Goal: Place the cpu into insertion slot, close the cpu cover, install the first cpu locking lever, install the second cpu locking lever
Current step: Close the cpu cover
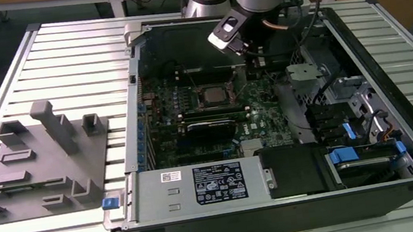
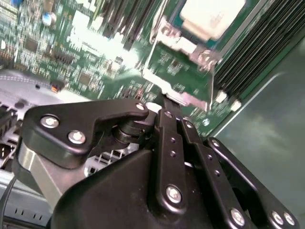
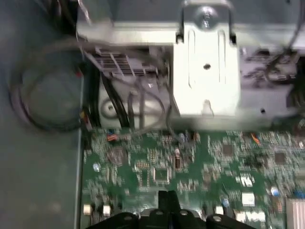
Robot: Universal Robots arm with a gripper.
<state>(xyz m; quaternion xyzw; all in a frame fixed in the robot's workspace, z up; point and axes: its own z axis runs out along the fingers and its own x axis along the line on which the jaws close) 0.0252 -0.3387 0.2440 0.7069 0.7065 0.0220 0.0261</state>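
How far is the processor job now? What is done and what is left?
Done: the chip sits in the socket. In hand: the empty gripper, shut, hovers by the metal cover, which stands open beside the chip. Left: closing that cover and setting both levers.

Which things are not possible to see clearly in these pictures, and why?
The cpu: cut off by the picture's edge in the second wrist view.
The locking levers: too small beside the insertion slot, exterior view.
Part of the motherboard: hidden by the gripper, second wrist view.
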